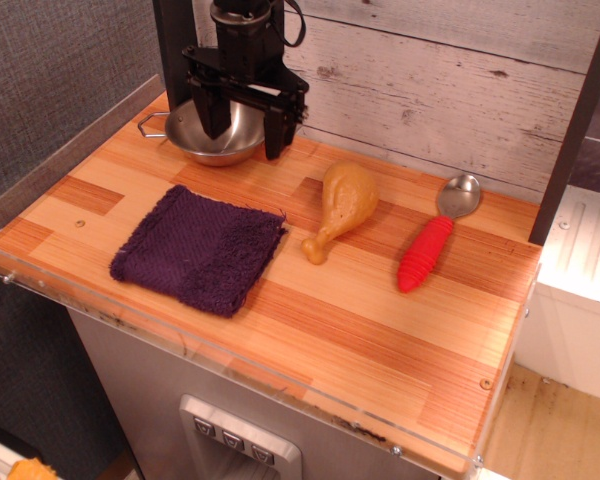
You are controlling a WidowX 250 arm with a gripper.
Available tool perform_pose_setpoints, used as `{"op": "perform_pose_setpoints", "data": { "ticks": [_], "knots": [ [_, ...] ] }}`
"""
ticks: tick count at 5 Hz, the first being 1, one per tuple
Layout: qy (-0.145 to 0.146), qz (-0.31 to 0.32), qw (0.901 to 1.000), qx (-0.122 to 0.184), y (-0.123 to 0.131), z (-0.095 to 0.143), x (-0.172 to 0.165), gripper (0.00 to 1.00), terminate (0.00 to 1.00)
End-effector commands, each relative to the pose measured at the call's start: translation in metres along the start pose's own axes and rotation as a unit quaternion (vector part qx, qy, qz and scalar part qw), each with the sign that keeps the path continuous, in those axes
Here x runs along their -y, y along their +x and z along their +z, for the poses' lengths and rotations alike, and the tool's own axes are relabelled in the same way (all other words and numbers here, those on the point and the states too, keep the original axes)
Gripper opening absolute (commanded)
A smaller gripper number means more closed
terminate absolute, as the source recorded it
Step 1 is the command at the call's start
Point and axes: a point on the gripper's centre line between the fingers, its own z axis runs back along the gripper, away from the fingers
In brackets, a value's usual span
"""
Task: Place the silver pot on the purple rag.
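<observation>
The silver pot (212,138) sits at the back left of the wooden table, a wire loop handle pointing left. The purple rag (198,249) lies flat near the front left edge, well in front of the pot. My black gripper (242,131) is open and hangs over the pot. The finger on the left reaches down inside the bowl and the one on the right hangs just past the pot's right rim. It holds nothing.
A yellow toy chicken drumstick (338,205) lies right of the rag. A spoon with a red ribbed handle (432,244) lies further right. A white plank wall stands behind the table, and a dark post (576,120) at the back right.
</observation>
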Motion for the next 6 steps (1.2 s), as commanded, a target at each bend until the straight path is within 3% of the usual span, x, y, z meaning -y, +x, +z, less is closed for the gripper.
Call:
{"op": "perform_pose_setpoints", "data": {
  "ticks": [1,4,5,6],
  "knots": [
    [0.001,-0.006,0.9999,0.015,0.023,-0.01,-0.006,1.0,0.0],
    [-0.017,0.003,0.9998,-0.006,0.026,-0.039,-0.006,1.0,0.0],
    [-0.022,0.006,0.9997,-0.008,0.024,-0.041,-0.007,0.0,0.0],
    [-0.025,0.001,0.9996,-0.01,0.023,-0.041,-0.007,0.0,0.0]
  ]
}}
